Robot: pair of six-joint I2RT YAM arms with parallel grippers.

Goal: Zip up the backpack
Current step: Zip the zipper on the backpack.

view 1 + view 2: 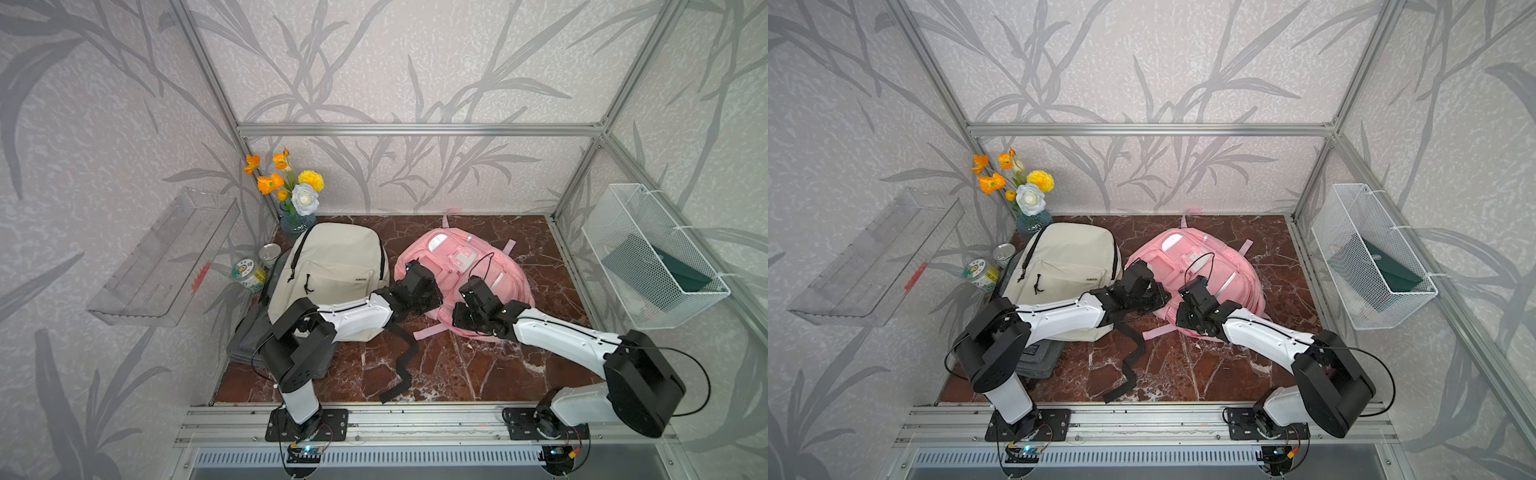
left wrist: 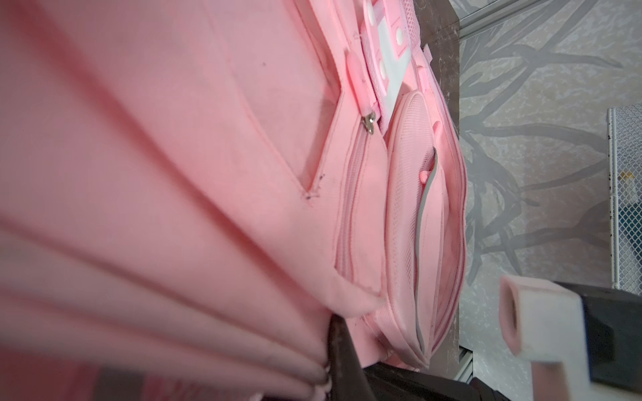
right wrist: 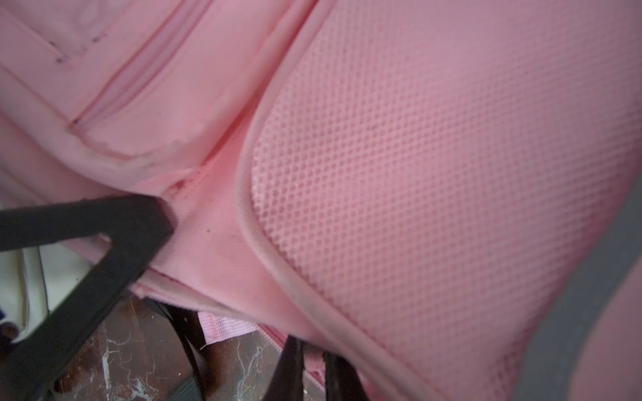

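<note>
The pink backpack (image 1: 478, 266) (image 1: 1225, 266) lies flat on the marble table, right of centre in both top views. My left gripper (image 1: 409, 270) (image 1: 1136, 270) is at its left side. In the left wrist view this gripper (image 2: 323, 375) is shut on bunched pink fabric, and only one dark finger (image 2: 342, 350) shows. A metal zip slider (image 2: 369, 122) sits at one end of a front pocket zip. My right gripper (image 1: 457, 322) (image 1: 1179, 318) is at the backpack's near edge. In the right wrist view it (image 3: 314, 364) is shut on a small pink zipper tab beside a zip track.
A beige backpack (image 1: 332, 266) lies left of the pink one, over a grey bag (image 1: 257, 332). A black strap (image 1: 403, 365) trails toward the front rail. A flower vase (image 1: 297, 220) and cans (image 1: 249, 274) stand at the back left. A wire basket (image 1: 656, 257) hangs on the right wall.
</note>
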